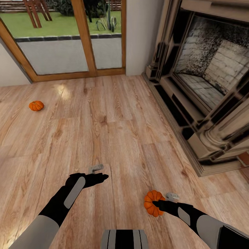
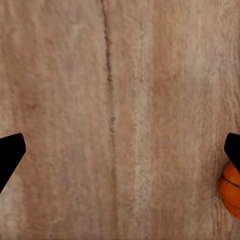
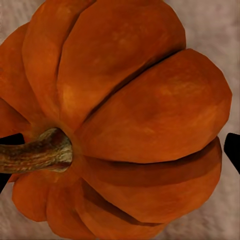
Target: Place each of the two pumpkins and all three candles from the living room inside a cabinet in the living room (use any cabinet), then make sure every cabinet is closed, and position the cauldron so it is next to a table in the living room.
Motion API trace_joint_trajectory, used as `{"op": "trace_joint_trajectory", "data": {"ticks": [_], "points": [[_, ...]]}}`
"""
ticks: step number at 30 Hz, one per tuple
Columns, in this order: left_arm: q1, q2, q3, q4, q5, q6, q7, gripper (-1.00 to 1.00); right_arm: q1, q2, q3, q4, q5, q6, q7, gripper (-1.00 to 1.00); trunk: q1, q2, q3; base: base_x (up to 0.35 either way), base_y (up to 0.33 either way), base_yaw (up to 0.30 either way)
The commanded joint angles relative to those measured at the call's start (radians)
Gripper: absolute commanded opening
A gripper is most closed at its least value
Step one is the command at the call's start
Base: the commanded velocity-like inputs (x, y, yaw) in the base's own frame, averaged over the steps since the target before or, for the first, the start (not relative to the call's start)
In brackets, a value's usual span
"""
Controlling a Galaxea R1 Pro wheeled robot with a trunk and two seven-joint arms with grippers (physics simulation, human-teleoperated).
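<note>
Near pumpkin sits low and right of centre in the head view, on the wood floor, with my right gripper right up against it. Wrist camera looks straight onto it: pumpkin crowds the frame, finger tips just peeking at both edges, so the jaws stand spread around it and not yet pinching, as far as I can judge.

Step in hand, by my reading: grasp this pumpkin. To do it well I would centre the fingers across the widest ribs, keep clear of the stem, and close slowly. Ribbed, rounded skin could roll or squirt out under an off-centre squeeze. Lift only once it sits firm.

Looks: bright orange, deep ribs, short brown woody stem pointing sideways, though it sits upright.

Second pumpkin rests far off, upper left of the head view, near the glass door. Fireplace fills the right side.

Left gripper hovers lower centre-left, jaws wide apart, holding nothing; floor beneath it, with an orange sliver of the near pumpkin at the edge.
</note>
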Motion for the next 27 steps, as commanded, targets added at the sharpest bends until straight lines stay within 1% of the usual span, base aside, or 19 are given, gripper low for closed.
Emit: {"op": "trace_joint_trajectory", "data": {"ticks": [1,27], "points": [[-0.001,0.001,-0.003,-0.001,0.011,0.001,0.01,1.0,0.0,-0.001,0.046,0.003,-0.003,0.004,-0.025,-1.0,0.0,0.0,-0.001,0.0,0.0,0.0],[-0.001,0.001,-0.003,-0.001,0.011,0.001,0.013,1.0,0.0,-0.001,0.046,0.003,-0.003,0.005,-0.025,-1.0,0.0,0.0,-0.001,0.0,0.0,0.0]]}}
